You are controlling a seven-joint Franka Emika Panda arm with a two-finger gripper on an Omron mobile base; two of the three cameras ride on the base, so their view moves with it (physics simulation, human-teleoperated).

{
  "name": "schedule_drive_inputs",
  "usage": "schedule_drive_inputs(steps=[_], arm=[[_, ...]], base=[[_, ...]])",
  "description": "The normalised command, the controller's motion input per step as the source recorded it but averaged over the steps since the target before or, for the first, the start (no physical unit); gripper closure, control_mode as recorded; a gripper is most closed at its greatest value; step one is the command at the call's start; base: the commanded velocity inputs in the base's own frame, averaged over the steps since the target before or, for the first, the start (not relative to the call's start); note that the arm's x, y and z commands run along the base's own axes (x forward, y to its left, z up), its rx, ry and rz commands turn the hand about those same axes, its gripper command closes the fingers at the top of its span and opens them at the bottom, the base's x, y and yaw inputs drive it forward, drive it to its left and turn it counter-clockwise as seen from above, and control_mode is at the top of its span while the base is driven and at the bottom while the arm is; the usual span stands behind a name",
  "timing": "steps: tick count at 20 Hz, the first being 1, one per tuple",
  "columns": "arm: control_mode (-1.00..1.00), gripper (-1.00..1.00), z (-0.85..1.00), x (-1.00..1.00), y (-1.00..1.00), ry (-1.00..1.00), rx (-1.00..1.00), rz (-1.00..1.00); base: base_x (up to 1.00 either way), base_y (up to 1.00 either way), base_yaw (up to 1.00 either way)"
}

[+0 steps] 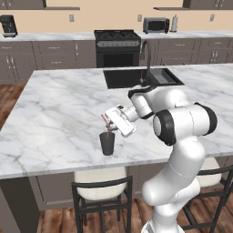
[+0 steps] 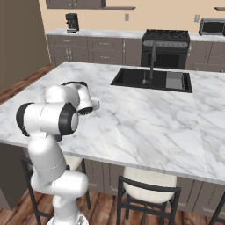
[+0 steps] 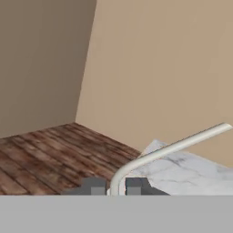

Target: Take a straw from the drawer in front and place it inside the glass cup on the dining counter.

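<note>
Gripper: two-finger gripper [image 1: 108, 122] on the white Franka arm, seen in the left base view above the near edge of the counter, pointing left; jaws closed on the straw.
Fingertips: small dark finger tips [image 3: 94, 185] at the bottom of the hand view, a narrow gap between them where the straw passes.
Straw: thin pinkish-red and white straw [image 1: 107, 128], held at the gripper; in the left base view its lower part reaches to the mouth of the cup; whether the end is inside the cup cannot be told. In the hand view it appears pale, rising between the tips, bending and running up to the right [image 3: 182, 143].
Cup: small dark grey, almost black, smooth tapered glass cup [image 1: 107, 143], upright on the counter near its front edge, directly beneath the gripper.
Counter: large white marble dining counter with grey veins [image 1: 59, 113], on grey-brown cabinets; also in the right base view [image 2: 145, 118], where the arm's elbow hangs over its near left corner.
Sink: black recessed sink [image 1: 136, 77] with a dark curved tap, set in the far side of the counter, well apart from the cup.
Stools: dark-framed stools with cream seats [image 1: 100, 179], tucked under the counter's front edge.
Back wall: black stove [image 1: 117, 48], coffee machine [image 1: 8, 25], toaster oven [image 1: 156, 25].
</note>
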Motion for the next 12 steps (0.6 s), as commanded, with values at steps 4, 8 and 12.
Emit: schedule_drive_inputs(steps=[4, 8, 12], arm=[[-1.0, 1.0, -0.24, 0.05, 0.0, 0.02, 0.0, -0.06], [-1.0, -1.0, -0.06, -0.07, 0.22, 0.01, 0.0, -0.08], [-1.0, -1.0, 0.07, -0.28, 0.02, -0.02, 0.0, -0.09]], base=[[0.0, 0.0, 0.0], [0.0, 0.0, 0.0], [0.0, 0.0, 0.0]])
